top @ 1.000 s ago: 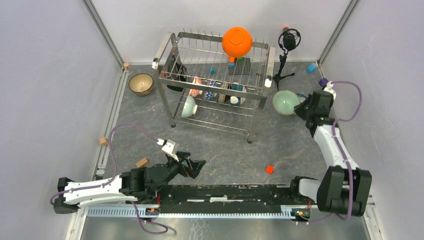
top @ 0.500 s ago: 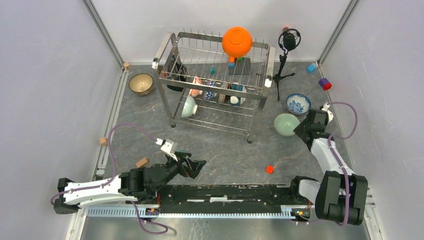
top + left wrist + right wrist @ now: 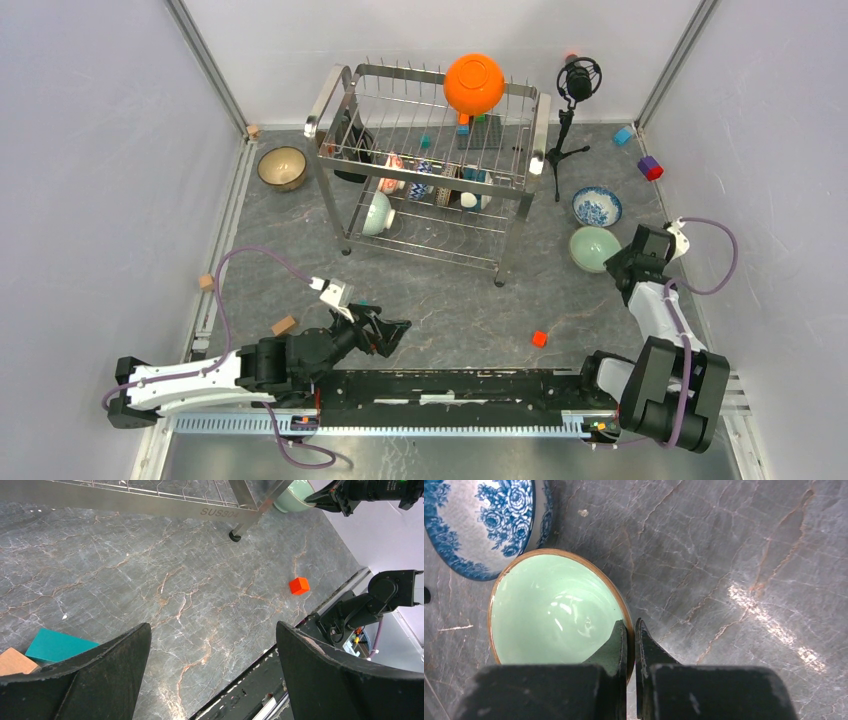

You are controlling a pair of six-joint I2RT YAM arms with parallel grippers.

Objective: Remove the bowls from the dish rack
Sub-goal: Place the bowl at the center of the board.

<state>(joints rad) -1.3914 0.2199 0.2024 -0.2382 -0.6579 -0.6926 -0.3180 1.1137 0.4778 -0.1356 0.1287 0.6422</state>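
The steel dish rack (image 3: 430, 165) stands at the back middle. An orange bowl (image 3: 474, 83) sits on its top tier. A pale green bowl (image 3: 377, 213) and several patterned bowls (image 3: 420, 180) stand on the lower tier. My right gripper (image 3: 618, 262) is shut on the rim of a second pale green bowl (image 3: 594, 248) (image 3: 554, 610), low over the table, right of the rack. A blue-and-white bowl (image 3: 597, 207) (image 3: 484, 525) sits just behind it. A brown-gold bowl (image 3: 282, 167) rests left of the rack. My left gripper (image 3: 392, 335) (image 3: 212, 645) is open and empty near the front.
A black microphone stand (image 3: 572, 100) is right of the rack. Small blocks lie about: orange (image 3: 540, 339) (image 3: 299, 585), purple (image 3: 650, 168), blue (image 3: 623, 135), wooden (image 3: 284, 325), teal (image 3: 57, 645). Frame posts and walls bound both sides.
My right arm has carried the pale green bowl from beside the rack's right end toward the front right, down beside the blue-and-white bowl. The left arm has stayed still.
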